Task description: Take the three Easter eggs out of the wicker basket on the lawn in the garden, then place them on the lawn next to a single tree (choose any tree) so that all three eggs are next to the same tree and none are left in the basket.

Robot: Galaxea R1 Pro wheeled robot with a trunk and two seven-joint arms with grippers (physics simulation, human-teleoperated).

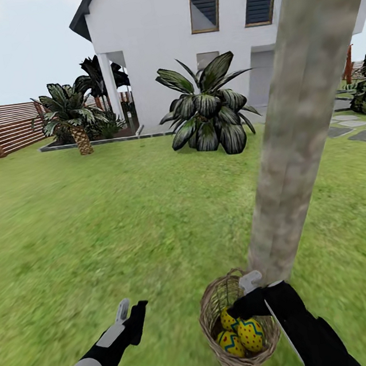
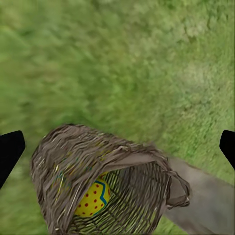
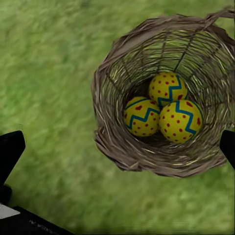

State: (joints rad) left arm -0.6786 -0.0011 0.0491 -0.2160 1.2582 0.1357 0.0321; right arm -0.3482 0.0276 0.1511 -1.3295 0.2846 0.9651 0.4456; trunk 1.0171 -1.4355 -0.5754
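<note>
The wicker basket (image 1: pixel 240 328) is seen on the lawn (image 1: pixel 123 214) at the foot of the tree (image 1: pixel 294 151), with three Easter eggs (image 3: pixel 161 115) inside. Above its rim the right end effector (image 1: pixel 247 296) is held spread; beside the basket, the left end effector (image 1: pixel 131 314) is spread too.

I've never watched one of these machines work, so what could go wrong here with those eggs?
The three yellow dotted eggs lie packed touching deep in the brown wicker basket, so a claw may nudge two while taking one. The right claw hovers at the rim and might tip it. The thick grey trunk stands close, crowding that arm.
</note>
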